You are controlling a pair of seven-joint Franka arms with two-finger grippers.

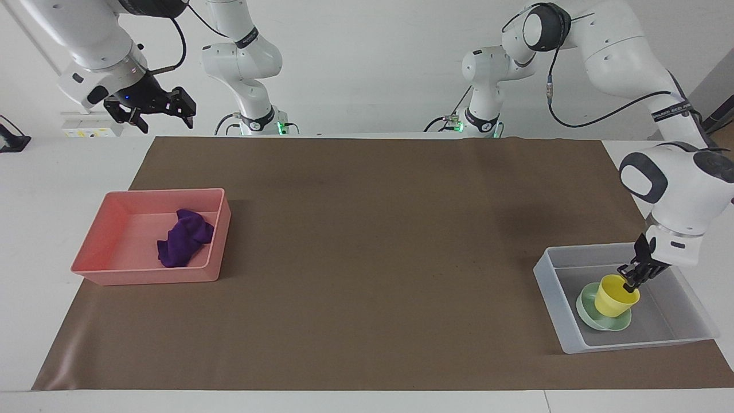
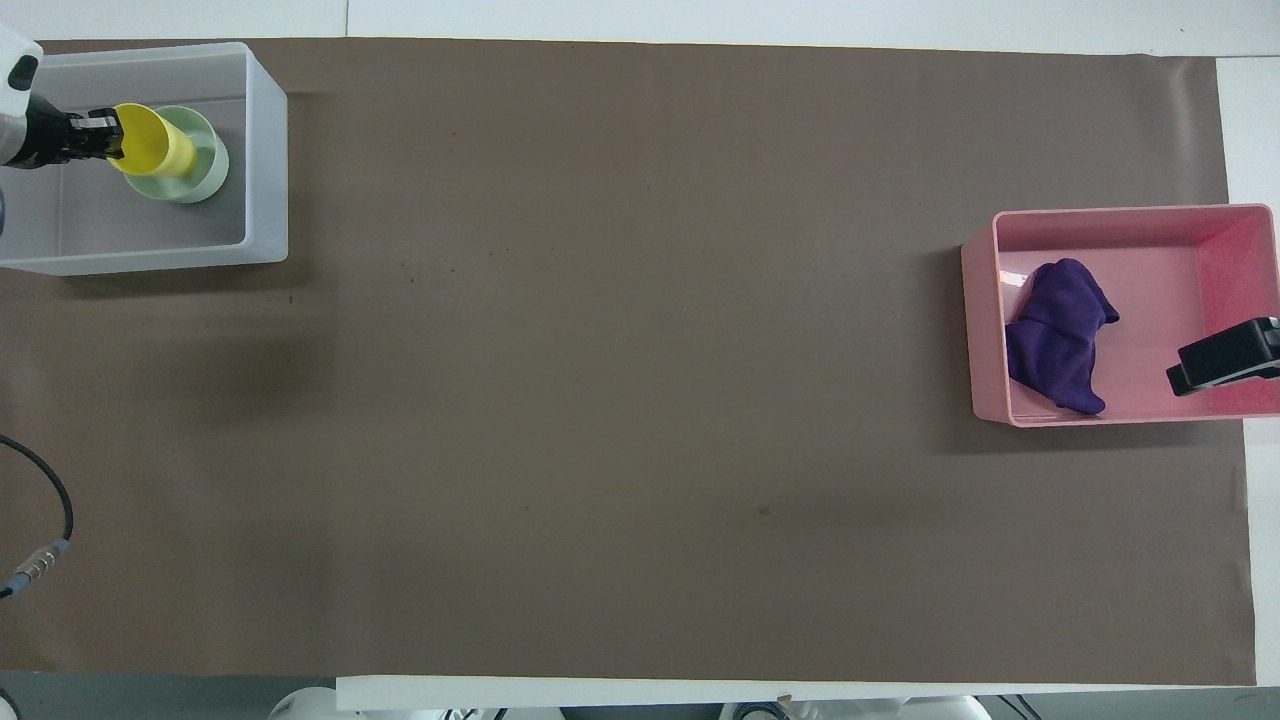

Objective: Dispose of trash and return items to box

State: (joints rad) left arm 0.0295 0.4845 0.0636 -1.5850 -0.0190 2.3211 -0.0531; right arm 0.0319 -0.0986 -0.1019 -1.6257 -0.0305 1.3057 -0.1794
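Note:
My left gripper (image 1: 629, 281) (image 2: 103, 133) is shut on the rim of the yellow cup (image 1: 611, 298) (image 2: 155, 152) and holds it tilted in the mint-green bowl (image 1: 590, 316) (image 2: 205, 173). I cannot tell whether the cup rests on the bowl. The bowl lies in the translucent box (image 1: 551, 304) (image 2: 265, 160) at the left arm's end of the table. My right gripper (image 1: 155, 112) (image 2: 1225, 362) waits raised at the right arm's end of the table, over the pink tray in the overhead view.
A pink tray (image 1: 94, 274) (image 2: 1110, 225) at the right arm's end holds a crumpled purple cloth (image 1: 183, 238) (image 2: 1060, 335). A brown mat (image 1: 367, 258) (image 2: 640, 400) covers the table between tray and box.

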